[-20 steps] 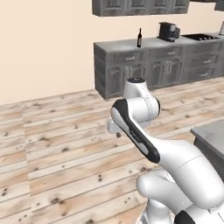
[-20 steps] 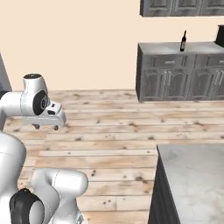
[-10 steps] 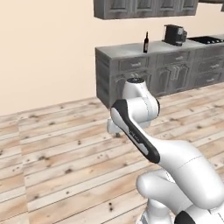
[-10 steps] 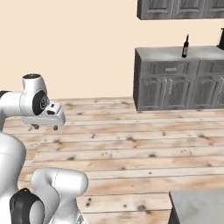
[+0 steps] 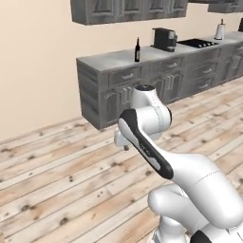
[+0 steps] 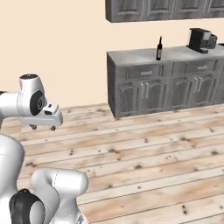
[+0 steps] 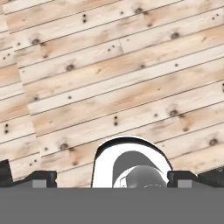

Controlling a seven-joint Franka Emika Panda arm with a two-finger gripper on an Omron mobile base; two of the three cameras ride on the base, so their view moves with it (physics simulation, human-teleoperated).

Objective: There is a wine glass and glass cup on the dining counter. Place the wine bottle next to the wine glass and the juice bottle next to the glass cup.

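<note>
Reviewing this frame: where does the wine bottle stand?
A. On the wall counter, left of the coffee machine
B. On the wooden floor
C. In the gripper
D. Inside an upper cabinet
A: the wine bottle stands upright on the wall counter, left of the coffee machine.

You see the wine bottle [image 5: 137,50] only as a small dark shape near the front edge of the wall counter [image 5: 114,59], too small to read its label. The counter's right end is cut by the picture edge in the right base view. The upper cabinets [image 6: 166,8] are cut by the top edge.
</note>
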